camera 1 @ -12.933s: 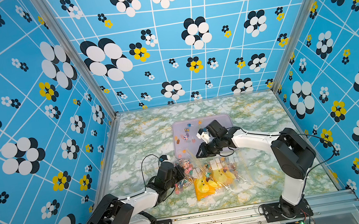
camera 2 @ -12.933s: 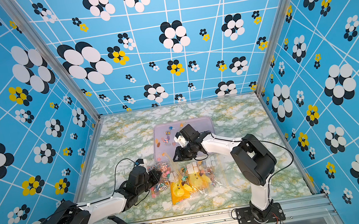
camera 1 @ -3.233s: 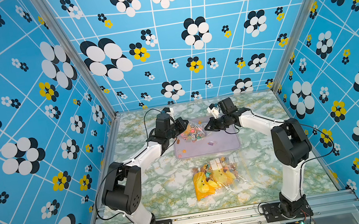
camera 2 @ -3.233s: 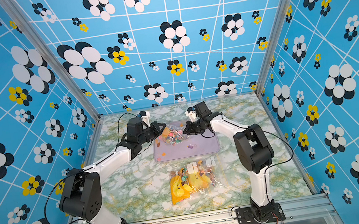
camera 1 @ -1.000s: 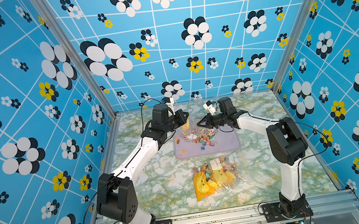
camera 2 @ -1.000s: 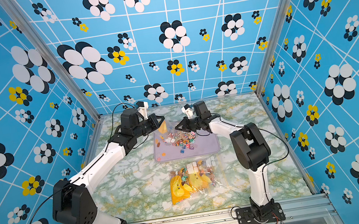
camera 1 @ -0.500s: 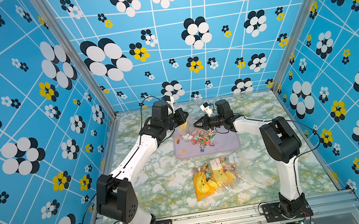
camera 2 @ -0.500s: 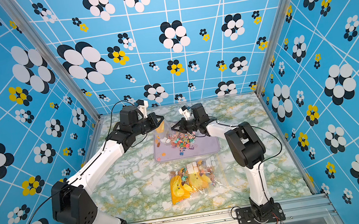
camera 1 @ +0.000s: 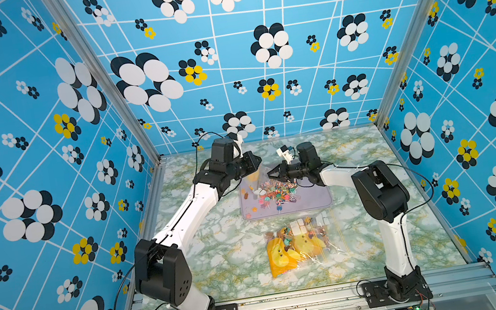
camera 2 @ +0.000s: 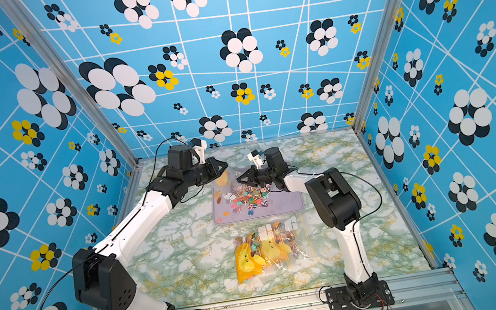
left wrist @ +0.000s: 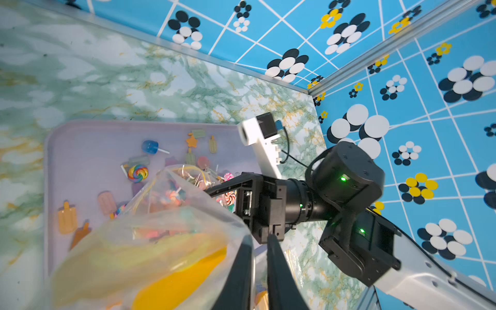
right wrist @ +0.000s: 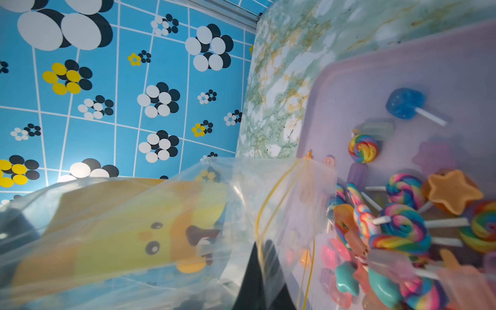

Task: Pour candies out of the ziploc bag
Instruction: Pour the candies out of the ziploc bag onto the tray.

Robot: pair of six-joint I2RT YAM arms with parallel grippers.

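Above lilac plastic tray (camera 1: 314, 201), right gripper (camera 1: 271, 174) clamps rim of clear ziploc bag (left wrist: 161, 241); multicoloured candies (camera 1: 275, 195) heaped on tray; left gripper (camera 1: 257, 165) slightly parted beside bag.

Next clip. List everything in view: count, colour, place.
table: one, green-white marble, cell floor
walls: three, blue flower print, around the table
tray: one, lilac, mid-table
candies: many, multicoloured, heaped on the tray
held ziploc bag: one, clear with yellow insert, tilted over the tray
second ziploc bag: one, clear, yellow contents, flat on the table nearer the arm bases
left gripper: one, black, jaws slightly apart beside the held ziploc bag
right gripper: one, black, shut on the held ziploc bag's edge
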